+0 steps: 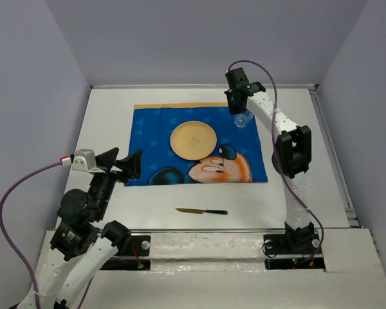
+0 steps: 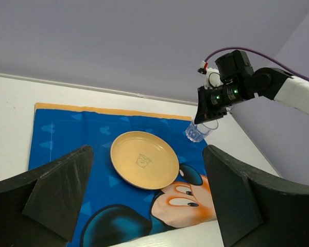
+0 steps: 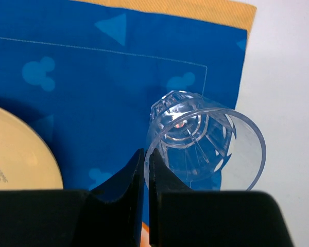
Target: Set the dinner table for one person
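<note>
We see the right pincer (image 3: pixel 147 170) clamped on the rim of the clear cup (image 3: pixel 206 144) toward the worktop's (image 1: pixel 103 116) far edge, presumably to stand it beside the plate (image 1: pixel 193 140). The left pincer (image 1: pixel 123 162), jaws apart, hovers by the left edge.

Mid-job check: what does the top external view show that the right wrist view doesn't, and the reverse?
Only top external: the knife lying on the white table toward its near edge, off the placemat, and the left gripper, open and empty. Only right wrist: close up, the right gripper pinches the clear cup by its rim. Both: the cup, the yellow plate and the blue placemat.
</note>
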